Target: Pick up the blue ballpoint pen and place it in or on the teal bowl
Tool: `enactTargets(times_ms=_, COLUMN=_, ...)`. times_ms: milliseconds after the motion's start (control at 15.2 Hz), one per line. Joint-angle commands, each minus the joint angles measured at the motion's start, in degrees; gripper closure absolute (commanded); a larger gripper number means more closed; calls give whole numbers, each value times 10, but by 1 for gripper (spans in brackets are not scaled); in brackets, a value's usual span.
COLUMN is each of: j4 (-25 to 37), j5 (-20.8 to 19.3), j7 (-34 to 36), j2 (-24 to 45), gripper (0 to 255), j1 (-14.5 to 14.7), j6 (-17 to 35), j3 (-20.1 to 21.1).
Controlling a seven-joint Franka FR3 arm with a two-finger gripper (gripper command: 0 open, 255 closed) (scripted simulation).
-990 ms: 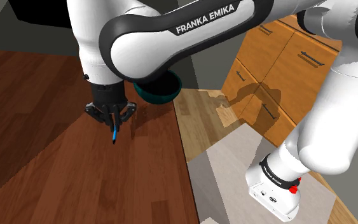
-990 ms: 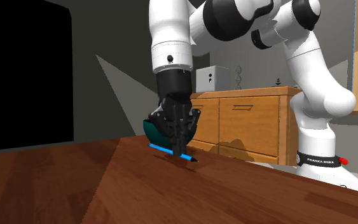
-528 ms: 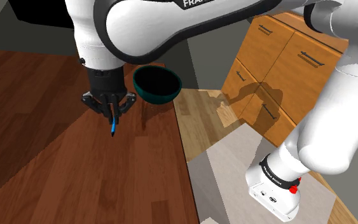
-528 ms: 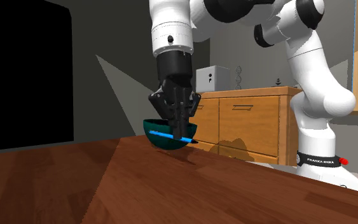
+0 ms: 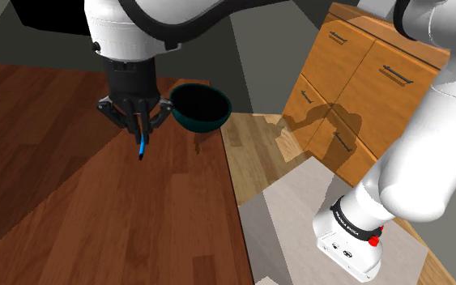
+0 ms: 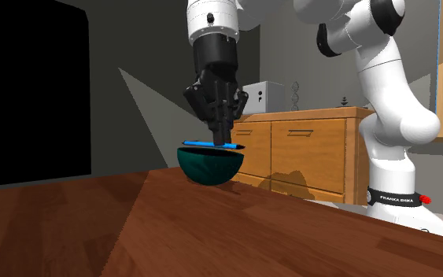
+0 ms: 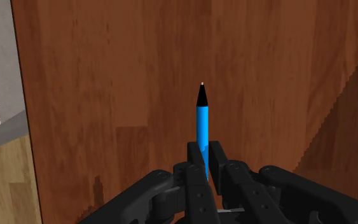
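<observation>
Blue pen (image 7: 202,121) tight in the gripper (image 7: 204,150)

We note a reddish-brown wooden table top (image 5: 72,202), grey walls (image 6: 141,47) and a black area (image 6: 31,94) beside them. An orange wooden cabinet (image 5: 364,89) carries 1 white box (image 6: 263,96). The floor (image 5: 258,142) shows light planks beside a grey patch (image 5: 291,206)

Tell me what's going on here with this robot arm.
The white arm's black two-finger gripper is shut on a black-tipped blue ballpoint pen, holding it in the air above the dark wooden table. The wrist view shows table beneath the pen. The teal bowl stands beside the gripper near the table's edge, and the pen is not yet in it.
</observation>
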Motion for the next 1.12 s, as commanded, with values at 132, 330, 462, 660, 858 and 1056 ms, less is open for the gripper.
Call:
enactTargets(times_ms=132, j4=24, j5=3, j7=0, j2=-4, gripper=255, j1=0, j6=-28, j3=1)
enactTargets(times_ms=330, j4=45, j5=4, j7=0, j2=-6, gripper=255, j1=1, j6=-50, j3=2)
enactTargets(times_ms=462, j4=58, j5=5, j7=0, j2=-7, gripper=255, j1=2, j6=-63, j3=3)
enactTargets(times_ms=660, j4=25, j5=27, j7=-48, j2=-43, gripper=255, j1=-34, j6=-61, j3=-9)
enactTargets(times_ms=858, j4=0, j5=45, j7=-97, j2=-73, gripper=255, j1=-65, j6=-63, j3=-25)
enactTargets(times_ms=1056, j4=-19, j5=58, j7=-144, j2=-98, gripper=255, j1=-92, j6=-67, j3=-43)
